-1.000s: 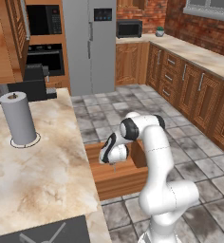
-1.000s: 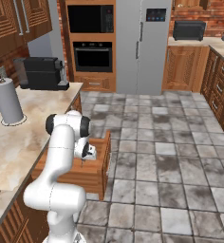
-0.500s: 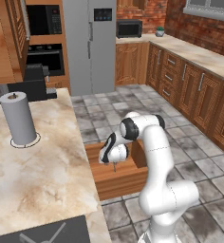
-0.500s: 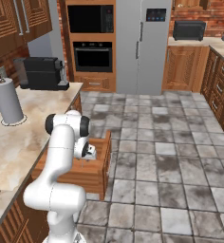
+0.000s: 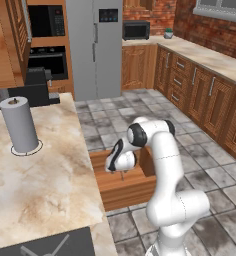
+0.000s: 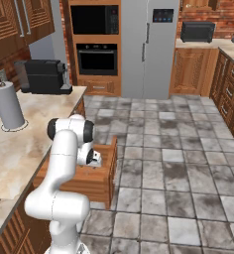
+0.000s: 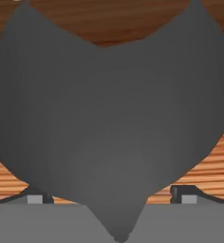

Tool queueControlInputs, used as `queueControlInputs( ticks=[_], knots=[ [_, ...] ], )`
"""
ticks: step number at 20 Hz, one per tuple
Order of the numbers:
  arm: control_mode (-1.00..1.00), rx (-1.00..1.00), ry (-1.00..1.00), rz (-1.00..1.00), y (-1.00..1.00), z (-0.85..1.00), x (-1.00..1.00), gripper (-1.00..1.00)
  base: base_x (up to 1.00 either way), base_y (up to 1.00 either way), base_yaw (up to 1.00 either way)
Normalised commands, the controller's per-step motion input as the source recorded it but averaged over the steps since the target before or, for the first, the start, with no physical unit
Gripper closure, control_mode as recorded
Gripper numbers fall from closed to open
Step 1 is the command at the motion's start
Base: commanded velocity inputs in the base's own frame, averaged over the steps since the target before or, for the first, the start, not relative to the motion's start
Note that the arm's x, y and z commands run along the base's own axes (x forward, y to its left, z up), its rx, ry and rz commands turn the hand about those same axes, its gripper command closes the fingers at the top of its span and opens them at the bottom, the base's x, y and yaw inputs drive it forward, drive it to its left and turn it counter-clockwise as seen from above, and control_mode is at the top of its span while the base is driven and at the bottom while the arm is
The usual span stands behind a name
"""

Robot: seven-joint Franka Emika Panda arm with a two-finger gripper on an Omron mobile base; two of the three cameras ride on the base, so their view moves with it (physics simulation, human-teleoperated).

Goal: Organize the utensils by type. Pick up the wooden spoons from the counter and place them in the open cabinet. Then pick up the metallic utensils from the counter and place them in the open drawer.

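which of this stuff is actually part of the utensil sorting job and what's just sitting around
Job: open drawer; counter; gripper, jaws apart over the drawer; grey utensil, likely metal, right in front of the hand camera.
Just sitting around: paper towel roll; coffee machine; microwave.

Your arm reaches down into the open drawer (image 5: 121,186).
You see the hand bent low over the drawer's inside, the gripper (image 5: 121,175) pointing down with something thin hanging beneath it; you cannot tell how the jaws stand. To the hand's left lies the counter (image 5: 40,175), with a paper towel roll (image 5: 19,125) standing farther back and a coffee machine (image 5: 35,87) behind that.
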Motion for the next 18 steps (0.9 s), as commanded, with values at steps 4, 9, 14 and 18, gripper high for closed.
queueControlInputs(
  ticks=[4,9,14,18],
  knots=[
    [-1.0,0.0,0.03,-0.02,-0.45,0.0,0.0,-1.0,0.0,0.0,0.0],
    [-1.0,0.0,0.05,-0.01,-0.49,0.0,0.0,-1.0,0.0,0.0,0.0],
    [-1.0,0.0,0.03,-0.02,-0.44,0.05,0.0,-1.0,0.0,0.0,0.0],
    [-1.0,0.0,0.05,-0.03,-0.18,0.52,0.0,-1.0,0.0,0.0,0.0]
  ],
)
